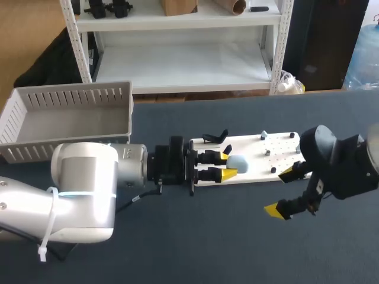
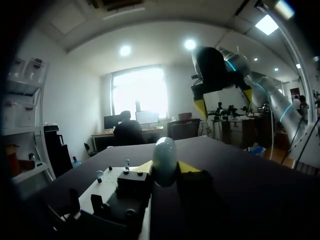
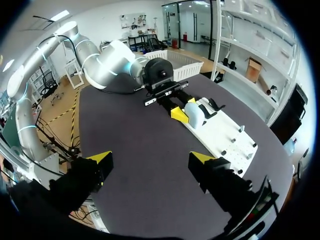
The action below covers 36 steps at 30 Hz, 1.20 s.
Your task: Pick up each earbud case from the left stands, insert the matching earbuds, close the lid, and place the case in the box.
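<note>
Head view: a flat white board [image 1: 254, 160] with rounded corners lies on the dark, matte, cloth-like table [image 1: 177, 236]. Small upright pegs [image 1: 265, 135] stud the board's right half, and a thin black stand [image 1: 214, 137] sits at its back-left corner. The left hand [image 1: 226, 165] lies level over the board's left end. Its yellow-tipped fingers are closed from two sides on the earbud case [image 1: 238, 163] — a smooth, pale blue, rounded shell, pebble-like. The right hand [image 1: 280, 191] hangs off the board's front-right corner, its fingers spread wide with nothing between them. A grey plastic box [image 1: 65, 115] with slotted walls stands well to the left of the board, behind the left arm.

Left wrist view: the case stands on end between the two yellow tips, egg-shaped and faintly glossy, touching both. The board shows beside the fingers, plain white, with a few pegs rising from it. The right hand hangs above the table past the board, its fingers set wide.

Right wrist view: this hand's own black fingers stand far apart, with bare dark table between them. Ahead lies the board — the case sits over its far end, clamped in the left hand. The box stands beyond the board.
</note>
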Motion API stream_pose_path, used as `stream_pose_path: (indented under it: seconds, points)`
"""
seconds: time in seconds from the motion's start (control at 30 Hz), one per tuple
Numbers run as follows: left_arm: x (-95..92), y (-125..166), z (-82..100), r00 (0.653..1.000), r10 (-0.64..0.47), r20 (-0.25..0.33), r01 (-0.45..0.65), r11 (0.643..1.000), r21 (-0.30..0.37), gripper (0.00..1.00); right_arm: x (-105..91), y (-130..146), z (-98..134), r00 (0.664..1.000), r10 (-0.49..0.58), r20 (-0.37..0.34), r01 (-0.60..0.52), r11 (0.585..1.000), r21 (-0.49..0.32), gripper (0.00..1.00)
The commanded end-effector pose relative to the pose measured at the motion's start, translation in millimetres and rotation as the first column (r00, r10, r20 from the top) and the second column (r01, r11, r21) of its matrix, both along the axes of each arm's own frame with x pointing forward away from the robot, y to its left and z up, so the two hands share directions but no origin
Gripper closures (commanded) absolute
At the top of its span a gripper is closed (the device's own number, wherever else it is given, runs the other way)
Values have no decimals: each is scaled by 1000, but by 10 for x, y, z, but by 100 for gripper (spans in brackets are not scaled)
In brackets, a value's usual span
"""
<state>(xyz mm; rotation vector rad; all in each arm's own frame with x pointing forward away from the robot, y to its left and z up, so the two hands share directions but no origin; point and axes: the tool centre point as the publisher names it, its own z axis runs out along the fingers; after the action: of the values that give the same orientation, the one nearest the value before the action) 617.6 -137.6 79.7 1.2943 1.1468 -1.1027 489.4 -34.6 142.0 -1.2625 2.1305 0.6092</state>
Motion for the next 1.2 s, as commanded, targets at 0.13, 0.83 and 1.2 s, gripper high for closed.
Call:
stream_pose_path:
  seconds: [0.13, 0.83, 1.2]
  points:
    - [4, -33, -1, 1000, 0, -14, 0, 1000, 1, 100, 47, 87, -58, 1000, -4, 1, 4, 1000, -8, 0]
    - [-4, -31, -5, 1000, 4, -15, -5, 1000, -3, 100, 611, 390, -305, 989, -98, -110, 96, 995, -18, 0]
    - [-4, -31, -5, 1000, 4, -15, -5, 1000, -3, 100, 821, 365, -396, 980, -151, -133, 148, 989, -30, 0]
